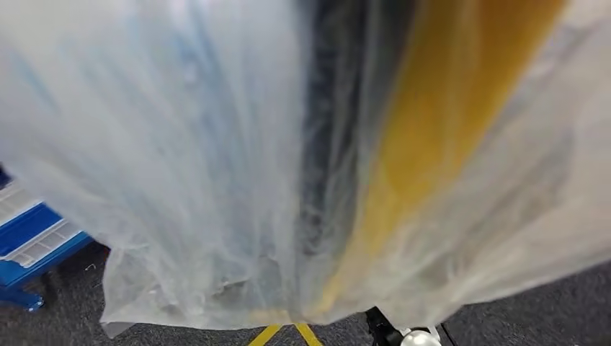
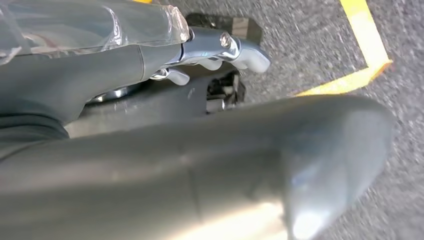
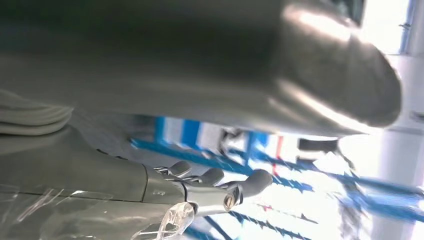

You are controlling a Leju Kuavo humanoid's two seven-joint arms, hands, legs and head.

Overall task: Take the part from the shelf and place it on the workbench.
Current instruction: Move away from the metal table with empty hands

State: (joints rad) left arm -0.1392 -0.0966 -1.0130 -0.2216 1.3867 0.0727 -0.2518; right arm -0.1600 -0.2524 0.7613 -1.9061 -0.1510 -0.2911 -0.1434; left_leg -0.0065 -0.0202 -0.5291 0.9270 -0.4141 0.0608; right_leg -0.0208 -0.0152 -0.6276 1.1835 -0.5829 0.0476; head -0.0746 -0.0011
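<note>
Clear plastic, with something dark and yellow showing through it, hangs close before the head camera, above grey floor (image 1: 519, 310) with yellow tape (image 1: 277, 335). The left hand (image 2: 220, 52) and right hand (image 3: 215, 187) each lie against plastic film; both are open and empty.

A dark grey speckled floor (image 1: 547, 317) is seen, marked with yellow tape lines (image 1: 306, 334). What may be a blue shelf (image 1: 32, 241) stands on it at one side, blurred.
</note>
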